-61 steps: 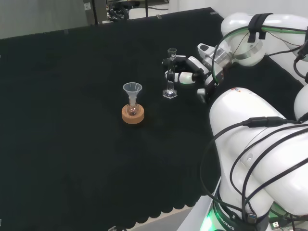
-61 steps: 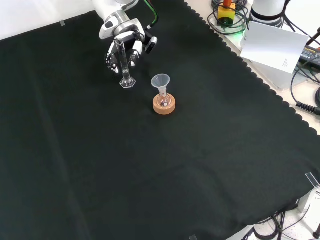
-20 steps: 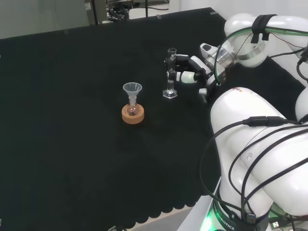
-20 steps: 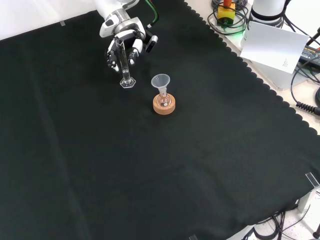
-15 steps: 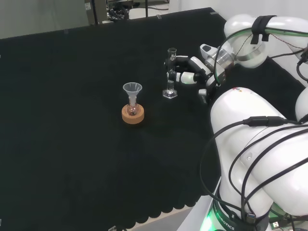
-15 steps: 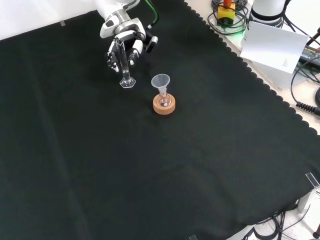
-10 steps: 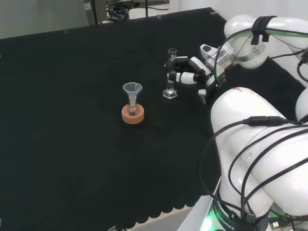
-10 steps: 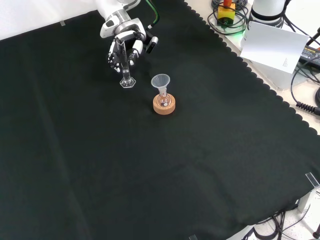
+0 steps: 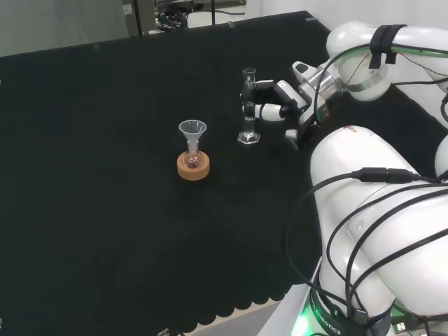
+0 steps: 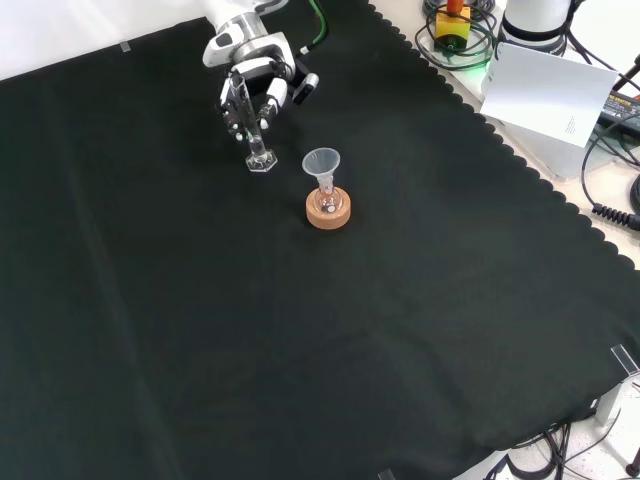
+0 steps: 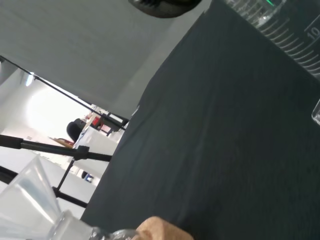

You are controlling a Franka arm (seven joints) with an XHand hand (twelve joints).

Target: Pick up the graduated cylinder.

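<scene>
The hand (image 9: 280, 101) has its fingers curled round the cylinder (image 9: 247, 105), gripping the tube at mid height. In the head view the cylinder stands upright, right of the funnel (image 9: 192, 133) that sits in a small flask on a cork ring (image 9: 193, 167). In the front view its base (image 10: 261, 162) sits at the cloth (image 10: 300, 330), far and left of the ring; whether it touches, I cannot tell.
</scene>
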